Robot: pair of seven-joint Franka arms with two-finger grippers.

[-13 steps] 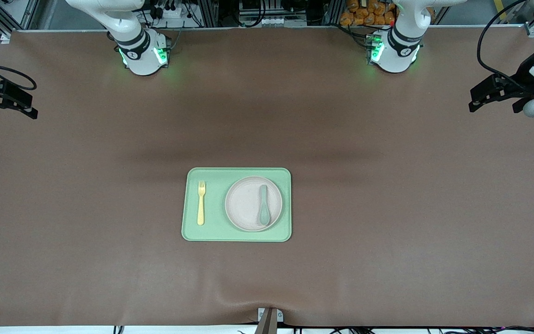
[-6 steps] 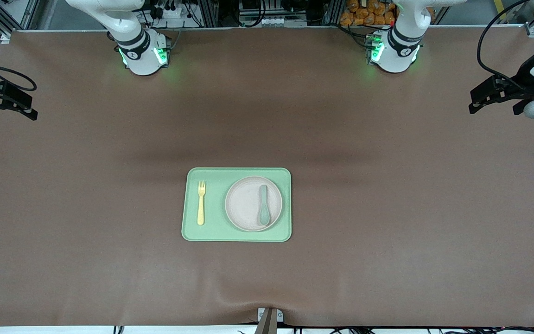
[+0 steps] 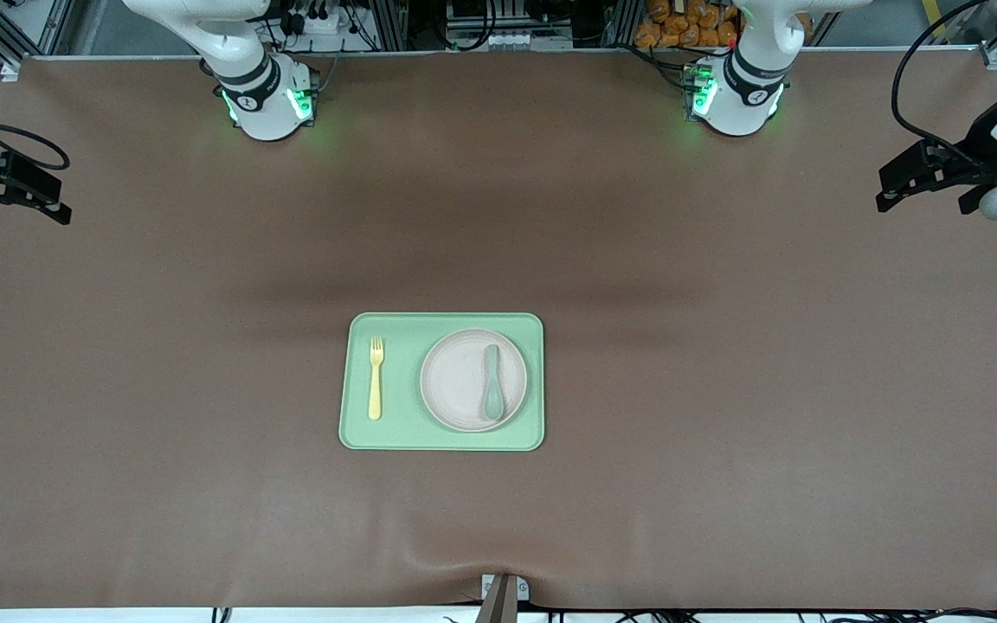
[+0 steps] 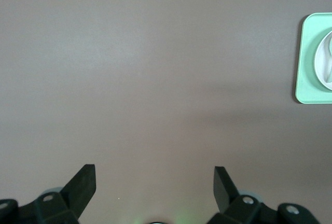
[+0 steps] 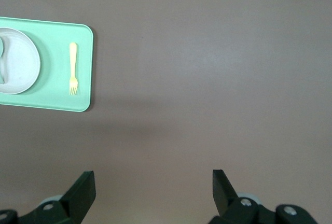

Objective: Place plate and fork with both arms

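The pale beige-pink plate [image 3: 462, 381] lies on the light-green tray [image 3: 403, 433], on the side toward the left arm's end. The pale-yellow fork [image 3: 375, 377] lies on the tray beside the plate, toward the right arm's end. My left gripper [image 3: 888, 192] is open and empty, up over the table's edge at the left arm's end. My right gripper [image 3: 61, 201] is open and empty over the opposite end. The left wrist view shows its open gripper [image 4: 154, 175] over bare mat, with the tray [image 4: 306, 79] and plate [image 4: 327, 63] at the edge. The right wrist view shows its open gripper [image 5: 153, 180], the fork [image 5: 73, 68] and plate [image 5: 18, 60].
A grey-green spoon [image 3: 492, 382] lies on the plate. The brown mat [image 3: 723, 389] covers the whole table around the tray. The two arm bases [image 3: 269, 99] stand along the table's edge farthest from the front camera.
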